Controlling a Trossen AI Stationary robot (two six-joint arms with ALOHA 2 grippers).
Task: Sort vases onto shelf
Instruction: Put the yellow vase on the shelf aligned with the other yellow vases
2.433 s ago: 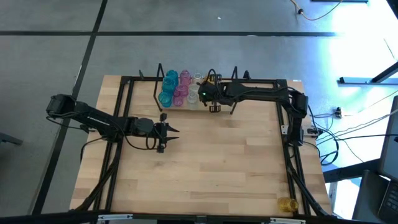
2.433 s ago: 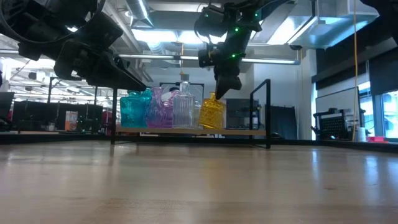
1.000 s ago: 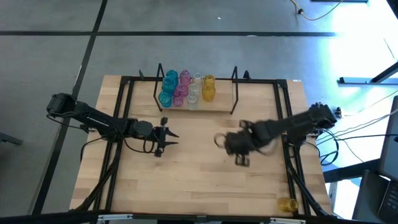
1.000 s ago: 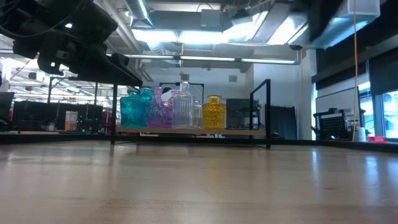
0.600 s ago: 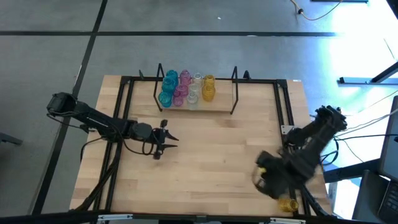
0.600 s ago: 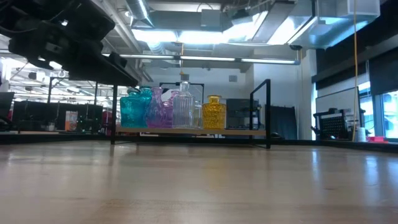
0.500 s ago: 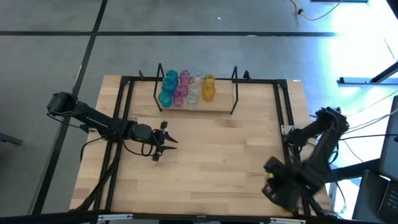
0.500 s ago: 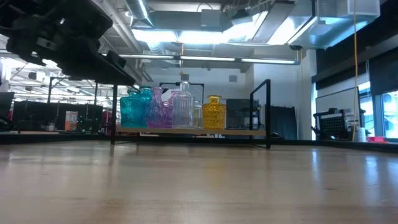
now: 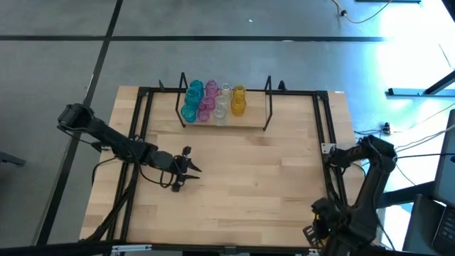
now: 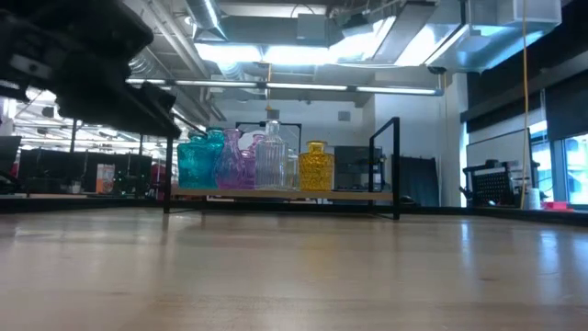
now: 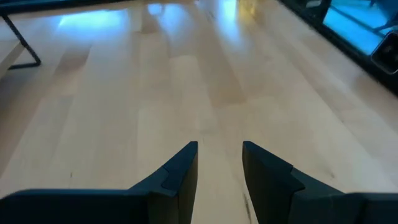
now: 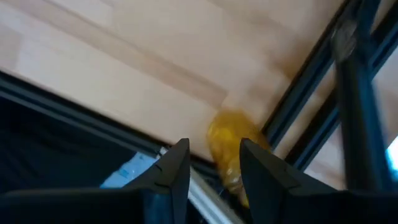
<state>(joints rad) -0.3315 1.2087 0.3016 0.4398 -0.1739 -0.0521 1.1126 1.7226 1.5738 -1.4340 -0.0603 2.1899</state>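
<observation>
The light-wood shelf (image 9: 245,119) stands at the table's far edge. Its left and middle carry teal vases (image 9: 192,99), pink vases (image 9: 208,99), clear vases (image 9: 224,99) and one yellow vase (image 9: 238,99), all upright on their bases, also in the low view (image 10: 315,167). Another yellow vase (image 12: 227,134) lies at the table's near right corner beside the black frame; in the high view the right arm hides it. My right gripper (image 12: 212,149) (image 9: 316,230) hovers open just before it. My left gripper (image 9: 186,169) (image 11: 219,152) is open over bare wood left of centre.
Black frame bars (image 9: 333,178) run along the table's right edge and cross the corner by the lone yellow vase. The shelf's right quarter (image 9: 256,114) is bare between its wire end frames. Wide bare wood (image 9: 263,185) lies between the two arms.
My right arm has swung fast from the shelf toward the near right corner and now stands over the yellow vase there, its gripper open. My left gripper has drifted a little toward the near edge. The shelf's yellow vase, tilted in my right gripper before, now stands upright; the other vases on the shelf have not moved.
</observation>
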